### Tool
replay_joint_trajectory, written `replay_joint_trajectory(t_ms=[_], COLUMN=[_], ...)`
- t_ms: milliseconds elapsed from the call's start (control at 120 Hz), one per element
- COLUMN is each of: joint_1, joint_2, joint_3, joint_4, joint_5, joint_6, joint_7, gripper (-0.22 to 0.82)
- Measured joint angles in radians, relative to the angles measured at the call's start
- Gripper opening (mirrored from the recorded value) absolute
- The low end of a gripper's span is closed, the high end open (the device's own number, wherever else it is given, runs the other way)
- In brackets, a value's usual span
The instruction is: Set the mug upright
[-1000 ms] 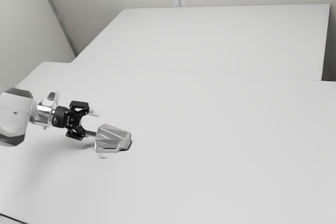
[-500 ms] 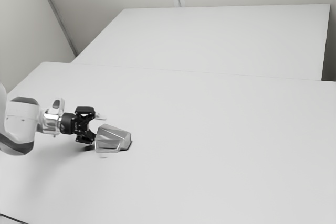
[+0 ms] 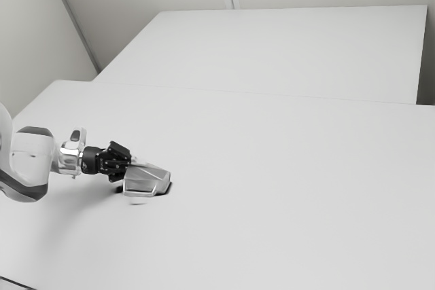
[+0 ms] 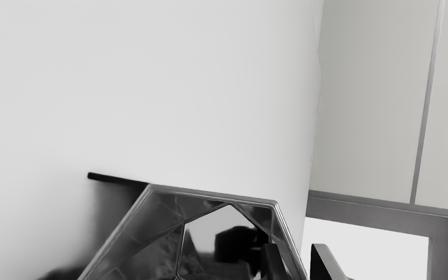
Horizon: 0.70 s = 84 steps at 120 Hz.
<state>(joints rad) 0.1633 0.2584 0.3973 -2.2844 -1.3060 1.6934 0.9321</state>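
The table (image 3: 292,188) spreads wide toward the exterior view's right, its far edge well apart from the mug (image 3: 148,181). The mug lies on its side at the exterior view's left, mouth facing the gripper (image 3: 134,165), base rightward. Its metallic body is faceted, its rim angular. Parted fingers (image 4: 272,260) straddle the rim, unclenched.
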Motion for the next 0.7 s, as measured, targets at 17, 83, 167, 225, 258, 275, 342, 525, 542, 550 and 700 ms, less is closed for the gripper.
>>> replay_joint_trajectory(t_ms=[17, 83, 167, 225, 258, 275, 342, 525, 542, 550, 700], joint_1=[0.0, 0.0, -0.001, -0.001, -0.001, -0.001, -0.001, -0.002, -0.002, -0.002, -0.009], joint_2=[0.0, 0.0, 0.0, -0.004, -0.009, -0.011, -0.032, -0.087, -0.095, -0.1, -0.174], joint_3=[0.0, -0.001, -0.006, -0.009, -0.011, -0.012, -0.022, -0.061, -0.07, -0.076, -0.202], joint_4=[0.0, 0.0, 0.001, 0.004, 0.008, 0.011, 0.036, 0.232, 0.242, 0.25, 0.38], joint_5=[0.0, 0.0, 0.001, 0.002, 0.004, 0.006, 0.018, 0.296, 0.331, 0.352, 0.814], joint_6=[0.0, 0.0, 0.001, 0.003, 0.003, 0.004, 0.011, 0.103, 0.118, 0.125, 0.223], joint_7=[0.001, 0.003, 0.006, 0.008, 0.009, 0.01, 0.012, 0.004, 0.001, -0.002, -0.091], gripper=[-0.09, -0.11, -0.12, -0.13, -0.13, -0.13, -0.14, -0.15, -0.15, -0.15, -0.17])
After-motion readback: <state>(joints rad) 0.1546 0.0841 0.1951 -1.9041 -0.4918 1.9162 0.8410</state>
